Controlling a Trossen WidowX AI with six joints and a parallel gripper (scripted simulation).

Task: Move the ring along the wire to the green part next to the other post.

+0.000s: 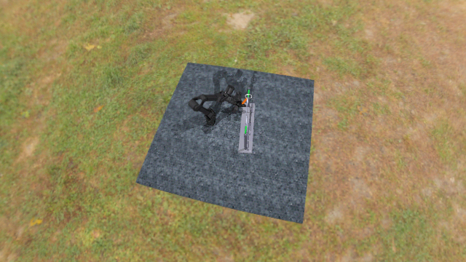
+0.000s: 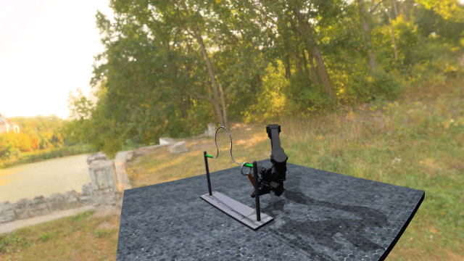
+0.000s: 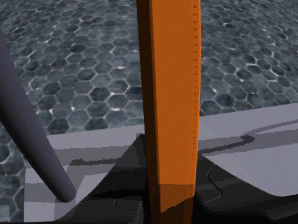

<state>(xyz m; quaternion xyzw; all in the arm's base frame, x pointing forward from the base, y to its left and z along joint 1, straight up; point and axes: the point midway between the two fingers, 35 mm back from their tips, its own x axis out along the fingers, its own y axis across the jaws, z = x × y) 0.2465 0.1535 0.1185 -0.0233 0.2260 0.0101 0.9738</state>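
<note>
The orange handle (image 3: 169, 96) (image 2: 250, 178) (image 1: 244, 101) runs straight up the middle of the wrist view. My gripper (image 3: 153, 143) (image 2: 259, 183) (image 1: 241, 103) is shut on its lower end. The ring (image 2: 245, 168) (image 1: 247, 96) sits around the green part of the wire (image 2: 249, 165) (image 1: 248, 91) beside the near post (image 2: 256, 193) (image 3: 36, 143). The thin grey wire (image 2: 223, 127) loops up and over to the other green part (image 2: 209, 156) (image 1: 246, 128) at the far post (image 2: 207, 175). The ring itself is hidden in the wrist view.
Both posts stand on a long grey base plate (image 2: 232, 207) (image 1: 246, 143) (image 3: 266, 156) on a dark hexagon-patterned table (image 2: 326, 232) (image 1: 204, 175). My arm (image 2: 277, 156) (image 1: 209, 103) rises just behind the near post. Grass surrounds the table.
</note>
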